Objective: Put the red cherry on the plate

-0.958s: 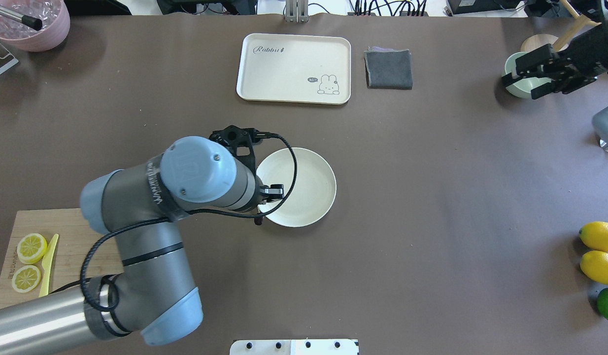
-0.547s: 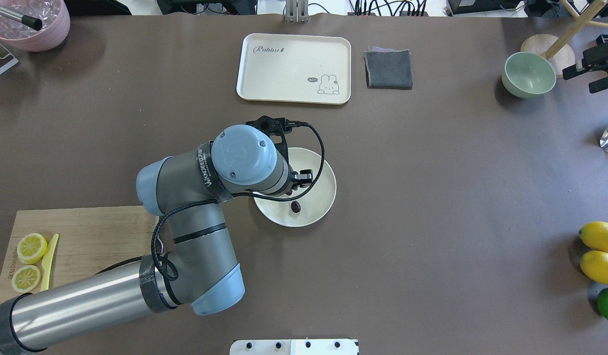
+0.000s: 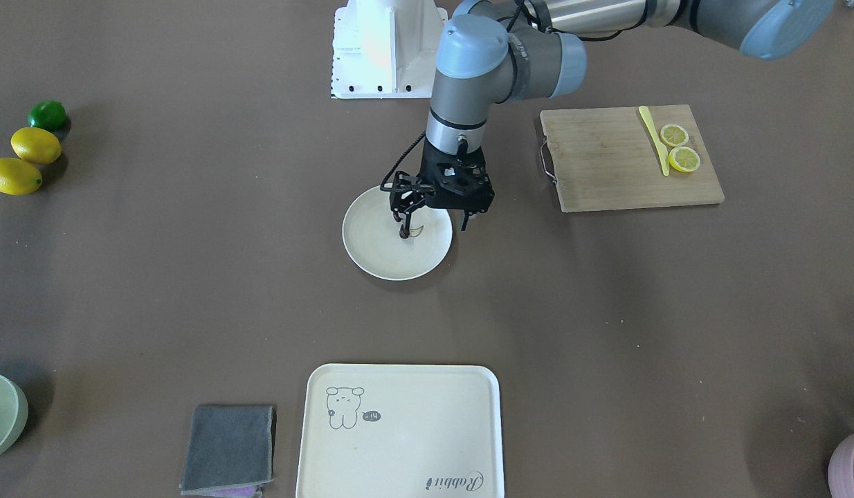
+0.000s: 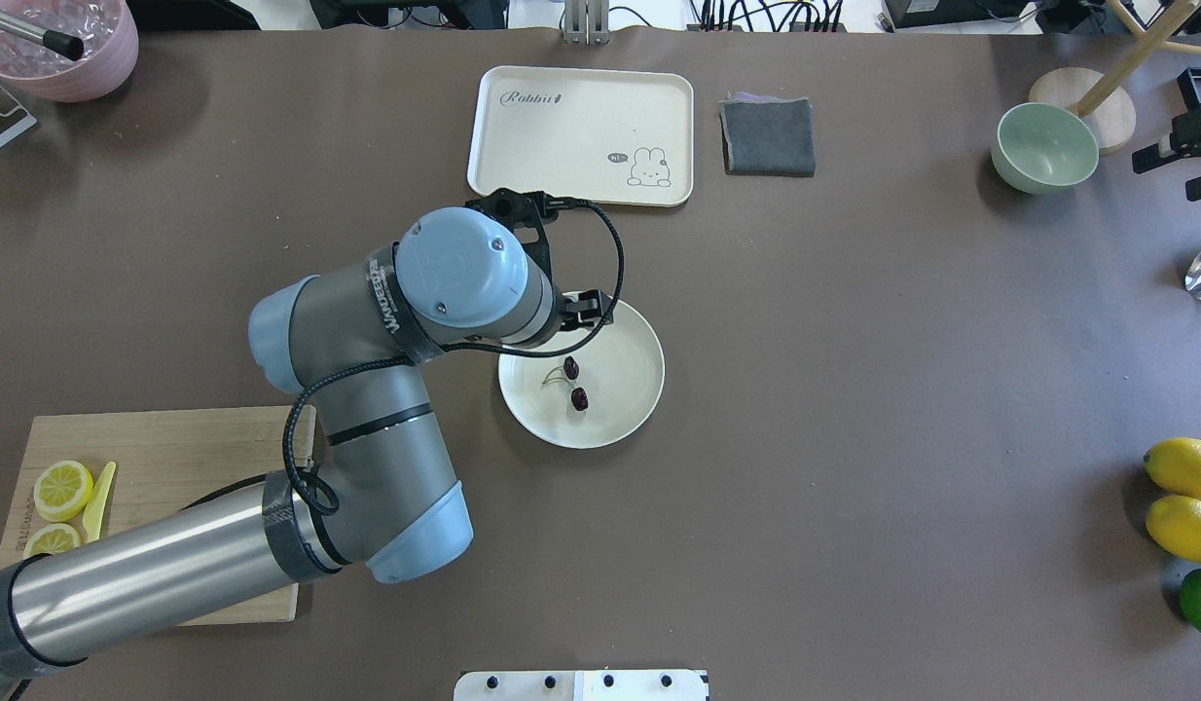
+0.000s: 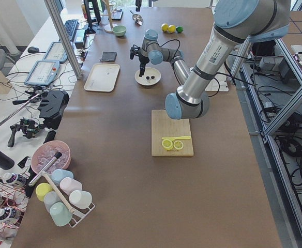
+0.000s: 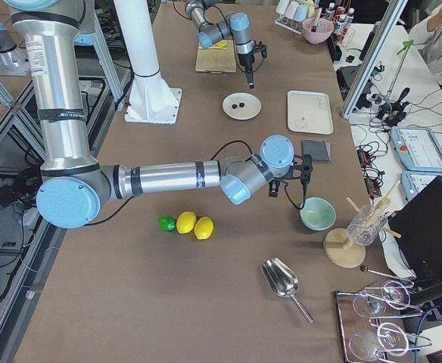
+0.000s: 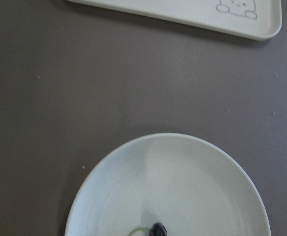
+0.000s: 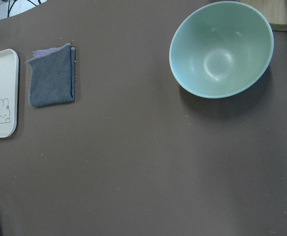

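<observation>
The red cherry (image 4: pixel 574 382), two tiny dark fruits on a thin green stem, lies on the round cream plate (image 4: pixel 630 389) left of its middle. It also shows in the front view as the cherry (image 3: pixel 404 234) on the plate (image 3: pixel 385 256), and at the bottom edge of the left wrist view as the cherry (image 7: pixel 158 229). My left gripper (image 3: pixel 433 223) hovers open over the plate's tray-side rim, holding nothing; its fingertips are well clear of the cherry. My right gripper (image 4: pixel 1177 173) stands open at the far right edge, beside the green bowl.
A cream tray (image 4: pixel 581 136) and a folded grey cloth (image 4: pixel 768 136) lie beyond the plate. A pale green bowl (image 4: pixel 1044 146) sits far right. Near left is a cutting board (image 4: pixel 172 448) with lemon slices; two lemons (image 4: pixel 1184 487) and a lime lie near right.
The left gripper carried the cherry over the plate, let it go there, and drew back toward the tray. The right arm withdrew to the right edge.
</observation>
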You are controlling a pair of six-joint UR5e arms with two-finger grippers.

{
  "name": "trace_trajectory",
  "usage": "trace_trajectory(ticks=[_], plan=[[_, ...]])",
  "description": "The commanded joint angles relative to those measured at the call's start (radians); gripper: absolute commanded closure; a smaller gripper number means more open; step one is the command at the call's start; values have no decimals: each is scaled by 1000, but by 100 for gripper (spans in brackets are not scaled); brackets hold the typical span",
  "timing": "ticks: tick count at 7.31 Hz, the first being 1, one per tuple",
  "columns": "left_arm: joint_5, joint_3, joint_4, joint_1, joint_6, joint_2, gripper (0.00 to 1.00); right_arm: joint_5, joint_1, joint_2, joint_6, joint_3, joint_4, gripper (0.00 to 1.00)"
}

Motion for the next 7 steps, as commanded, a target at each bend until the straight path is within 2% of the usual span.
trace_trajectory(ticks=[1,3,4,5,7], plan=[[-229,-43,102,-238,366,97,3,-40,-19,-36,-6,6,-6,0],[-395,-40,143,-484,771,235,3,-95,-38,-68,-106,3,-19,0],[-478,-46,142,-576,918,330,3,-133,-36,-83,-212,4,-84,0],[-506,-67,140,-634,1029,437,3,-178,-18,-94,-315,3,-156,0],[-503,-90,128,-699,1042,557,2,-200,51,-91,-472,4,-297,0]])
